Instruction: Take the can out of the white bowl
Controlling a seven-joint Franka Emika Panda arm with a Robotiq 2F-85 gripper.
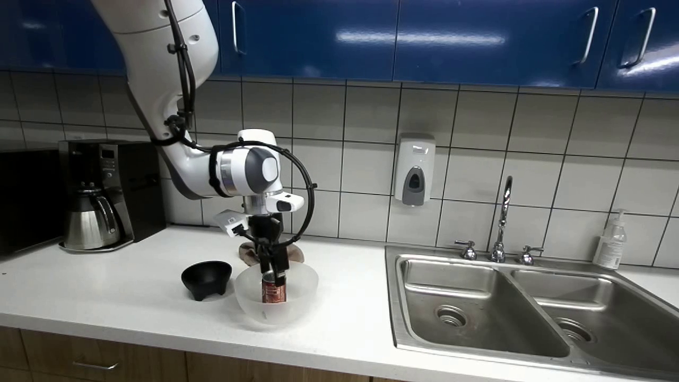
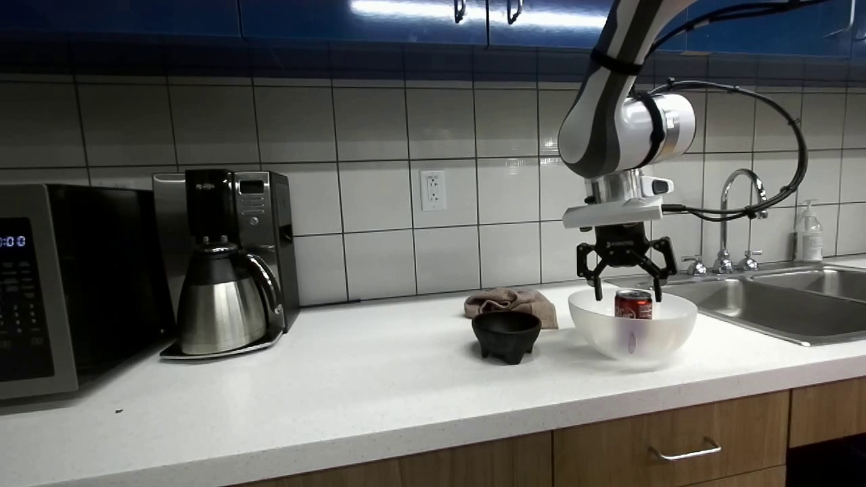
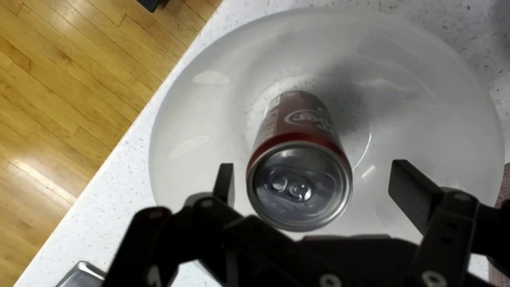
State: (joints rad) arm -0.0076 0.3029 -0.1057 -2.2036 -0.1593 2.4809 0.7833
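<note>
The small red can (image 1: 274, 293) stands upright inside the wide translucent white bowl (image 1: 306, 292) on the counter. In both exterior views the can (image 2: 633, 308) shows within the white bowl (image 2: 632, 341). My gripper (image 2: 628, 296) points down over the bowl, its fingertips at about the height of the can's top. In the wrist view the silvery top of the can (image 3: 299, 183) lies between the two fingers of the gripper (image 3: 312, 181), closer to the left finger. There is a gap on both sides. The gripper is open and empty. The white bowl (image 3: 434, 87) surrounds the can.
A smaller black bowl (image 2: 506, 341) stands beside the white bowl. A brown cloth (image 2: 517, 303) lies behind them. A steel sink (image 1: 395, 302) is on one side; a coffee maker (image 2: 223, 297) and microwave (image 2: 101, 291) are on the other. The counter's front edge (image 2: 514, 433) is near.
</note>
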